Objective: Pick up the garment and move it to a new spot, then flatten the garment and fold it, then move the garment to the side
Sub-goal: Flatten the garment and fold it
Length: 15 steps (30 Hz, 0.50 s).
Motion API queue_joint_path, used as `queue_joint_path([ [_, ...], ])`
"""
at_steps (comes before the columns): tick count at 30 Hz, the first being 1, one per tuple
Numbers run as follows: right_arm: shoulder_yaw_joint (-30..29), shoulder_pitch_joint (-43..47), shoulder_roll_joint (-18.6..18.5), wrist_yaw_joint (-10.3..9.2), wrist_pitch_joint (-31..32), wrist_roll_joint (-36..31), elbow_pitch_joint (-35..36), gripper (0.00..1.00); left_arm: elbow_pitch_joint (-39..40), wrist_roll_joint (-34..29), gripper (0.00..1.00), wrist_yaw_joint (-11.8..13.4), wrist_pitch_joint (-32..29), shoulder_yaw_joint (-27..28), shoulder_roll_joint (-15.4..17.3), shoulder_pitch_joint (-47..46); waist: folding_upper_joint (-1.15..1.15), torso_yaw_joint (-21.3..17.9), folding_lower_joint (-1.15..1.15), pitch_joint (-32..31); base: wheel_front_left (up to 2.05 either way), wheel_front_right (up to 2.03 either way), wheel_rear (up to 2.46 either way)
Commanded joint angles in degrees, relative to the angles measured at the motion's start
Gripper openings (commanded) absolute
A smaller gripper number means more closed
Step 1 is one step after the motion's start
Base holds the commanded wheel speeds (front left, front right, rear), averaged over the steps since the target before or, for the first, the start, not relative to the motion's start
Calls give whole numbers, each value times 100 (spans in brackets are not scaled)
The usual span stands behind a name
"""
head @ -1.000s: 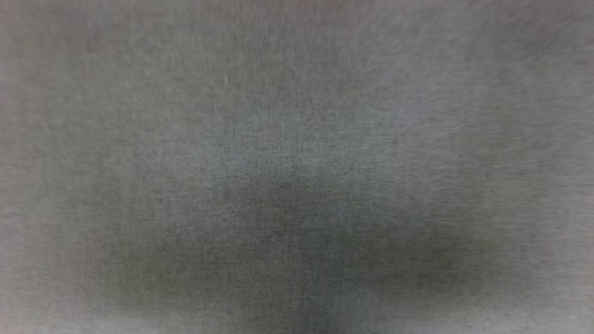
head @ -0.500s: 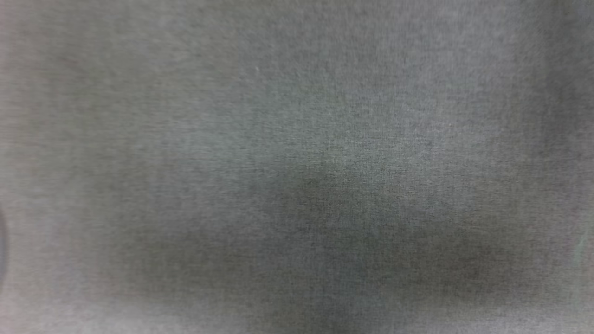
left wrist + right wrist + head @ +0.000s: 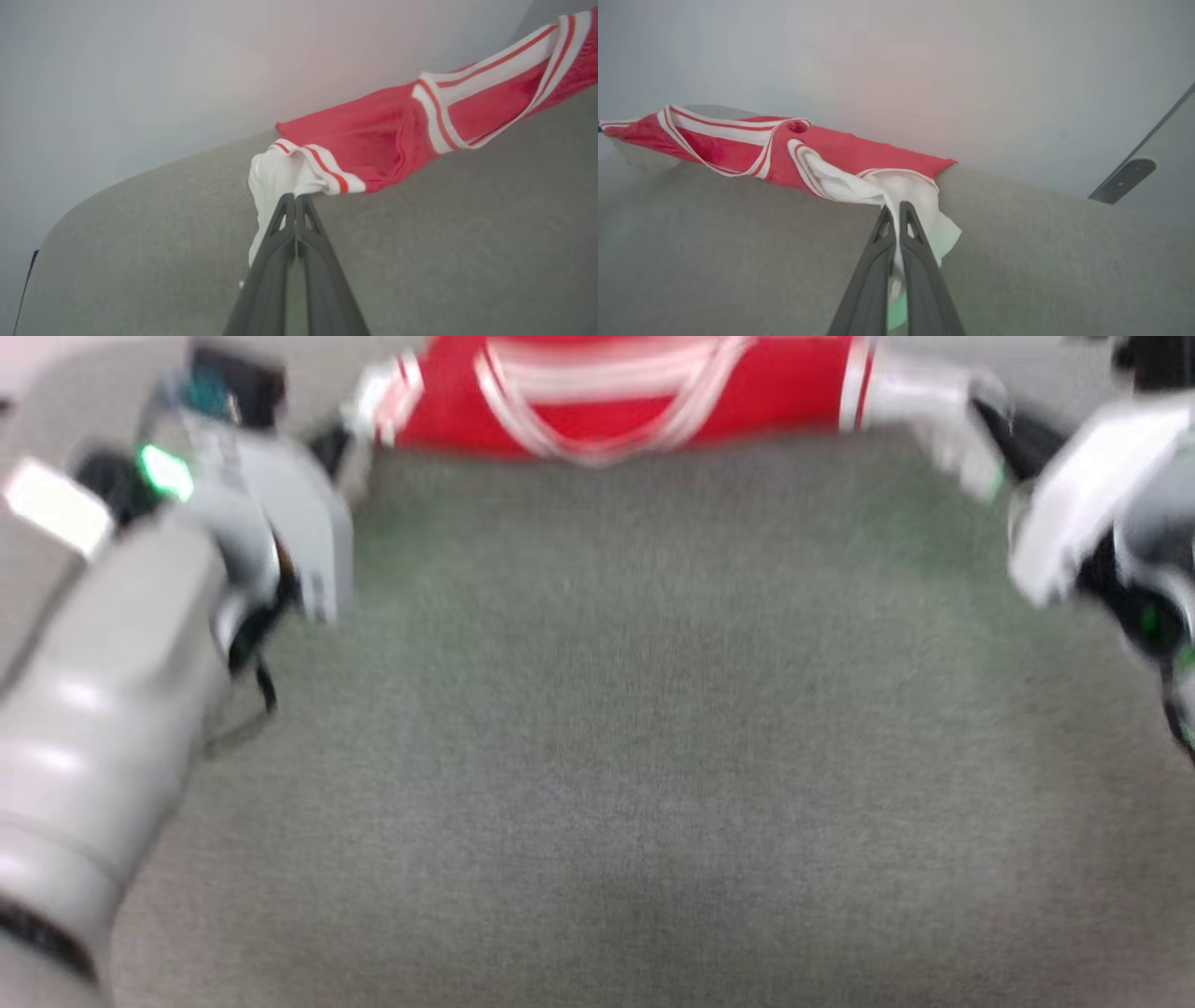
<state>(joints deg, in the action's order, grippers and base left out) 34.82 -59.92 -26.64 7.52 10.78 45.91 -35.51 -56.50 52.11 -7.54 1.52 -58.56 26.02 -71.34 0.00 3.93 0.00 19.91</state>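
Observation:
The garment (image 3: 616,411), a red shirt with white sleeves and red-and-white striped trim, lies stretched along the far edge of the grey surface. My left gripper (image 3: 336,453) is shut on its left white sleeve; in the left wrist view the fingertips (image 3: 295,198) pinch the bunched white cloth beside the garment's red body (image 3: 373,135). On the other side, my right gripper (image 3: 990,429) is shut on the right white sleeve, and the right wrist view has the sleeve cloth (image 3: 896,186) pinched between that gripper's (image 3: 896,207) closed fingers. The lettering is hidden.
A grey cloth-covered surface (image 3: 597,728) spreads between my two arms. Its far edge runs just behind the garment, with a pale wall beyond. A metal bracket (image 3: 1122,179) stands off to the right. A dark straight strip shows beyond the surface's left corner.
Before, the head view held just blurred grey surface. Now it takes in both arms and the garment at the top, blurred by motion; the camera itself has shifted.

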Motion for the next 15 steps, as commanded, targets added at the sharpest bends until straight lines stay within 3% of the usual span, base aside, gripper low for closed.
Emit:
queue_joint_path([
  [1, 10, 223, -87, -6, 56, 115, 97, 0, 87, 9, 0, 11, -16, -36, 85, 195, 0, -24, 0, -917, 0, 0, 0],
  [7, -112, 1638, -805, -6, 723, 821, 1118, 0, 1235, 301, 0, 78, -157, -271, 647, 1593, 0, 0, 0, -1342, 0, 0, 0],
  [15, -606, 3378, -1247, -6, 1256, 1138, 2127, 0, 3344, 561, 0, 1046, -168, -409, 1563, 3336, 0, -10, 0, -1447, 0, 0, 0],
])
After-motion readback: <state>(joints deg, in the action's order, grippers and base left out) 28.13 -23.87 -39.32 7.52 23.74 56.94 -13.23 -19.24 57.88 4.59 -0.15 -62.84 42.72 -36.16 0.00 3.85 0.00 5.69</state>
